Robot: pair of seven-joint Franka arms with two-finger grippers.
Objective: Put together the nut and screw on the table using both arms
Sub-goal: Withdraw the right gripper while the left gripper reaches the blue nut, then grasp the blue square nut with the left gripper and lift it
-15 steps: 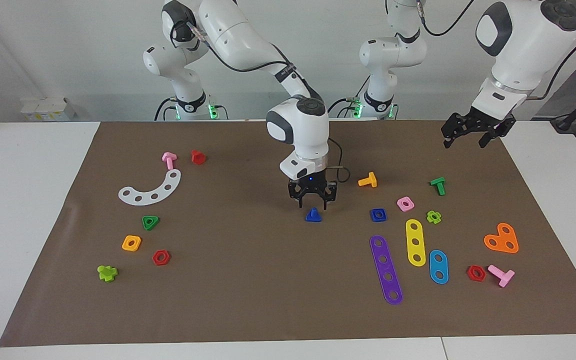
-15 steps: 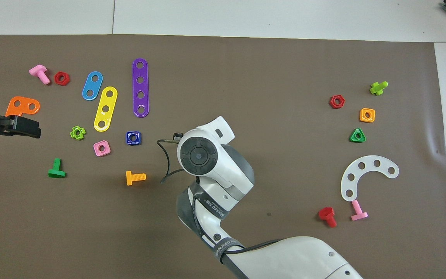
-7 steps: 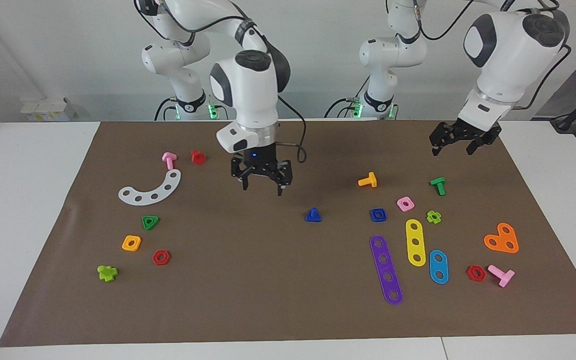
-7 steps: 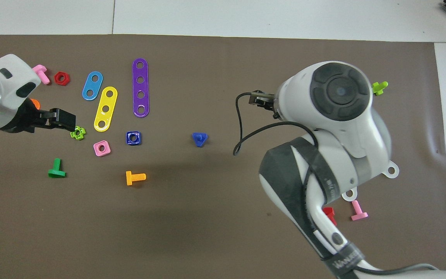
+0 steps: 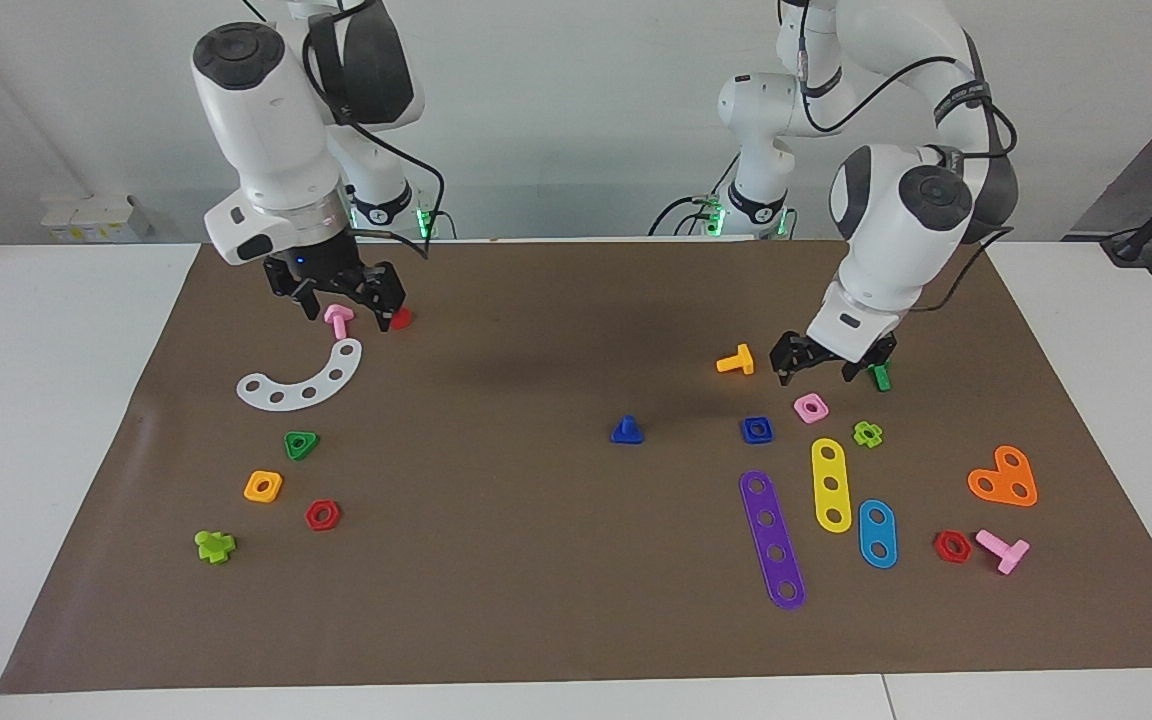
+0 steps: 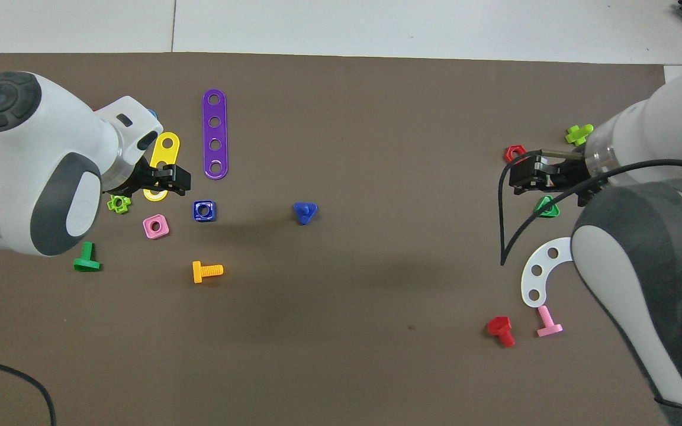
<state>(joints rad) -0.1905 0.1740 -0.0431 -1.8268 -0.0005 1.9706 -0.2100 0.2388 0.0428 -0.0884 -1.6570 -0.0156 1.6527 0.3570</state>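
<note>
Facing view: the left gripper (image 5: 828, 368) hovers at centre right of the frame, fingers spread wide and empty, above the pink nut (image 5: 811, 407). Its target, the dark-blue nut (image 5: 756, 429), lies flat on the brown surface (image 5: 536, 560) just below and left of those fingers, clearly this arm's to take. The dark-blue screw (image 5: 626, 431) stands head-down at mid-frame, stem upward. At upper left the right gripper (image 5: 341, 300), also open and empty, hangs well apart from both.
</note>
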